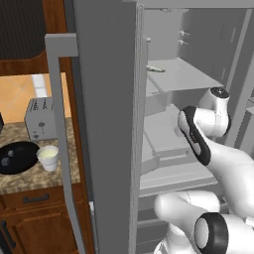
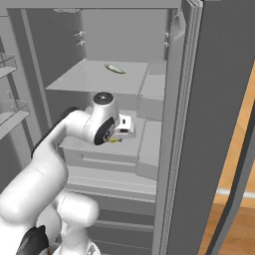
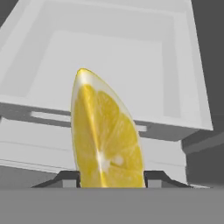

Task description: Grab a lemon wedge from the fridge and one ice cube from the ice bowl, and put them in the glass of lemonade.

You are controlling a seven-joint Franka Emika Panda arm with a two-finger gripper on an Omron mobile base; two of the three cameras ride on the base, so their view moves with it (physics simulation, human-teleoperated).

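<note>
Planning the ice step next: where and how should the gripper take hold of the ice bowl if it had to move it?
Judging by shape, grip the ice bowl by its rim, coming straight down from above with one finger inside and one outside. It is wide and shallow, too broad to span. Use the side away from the glass of lemonade, which stands close beside it.

The wedge's (image 3: pixel 106 135) base is cut off at the hand view's bottom, and the fingertips (image 3: pixel 68 178) are mostly hidden beside it. In the left base view the gripper is hidden behind the arm. The shelf item (image 2: pixel 115 68) is too small to identify.
</note>
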